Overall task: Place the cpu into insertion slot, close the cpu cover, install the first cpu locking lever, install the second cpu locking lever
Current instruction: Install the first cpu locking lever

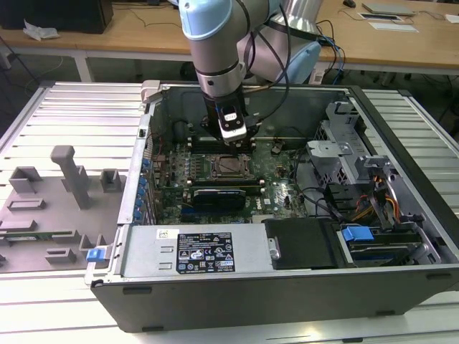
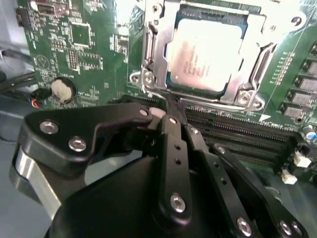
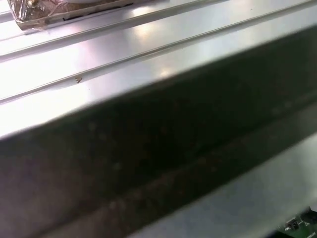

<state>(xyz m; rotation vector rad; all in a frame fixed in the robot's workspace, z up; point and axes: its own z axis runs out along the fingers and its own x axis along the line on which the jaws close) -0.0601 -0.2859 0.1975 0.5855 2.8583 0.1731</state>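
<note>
Motherboard (image 2: 74, 49) bears cpu (image 2: 205, 54) (seated) just beyond gripper (image 2: 171, 102).

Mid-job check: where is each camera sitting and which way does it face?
Exterior view: off the arm, high, looking down into the open computer case; the arm and gripper show.
Second wrist view: on the arm, looking along the gripper at the cpu under the cpu cover.
First wrist view: on the arm, facing pale ribbed metal and a dark band.
Shared: exterior and second wrist views both show gripper and cpu.
</note>
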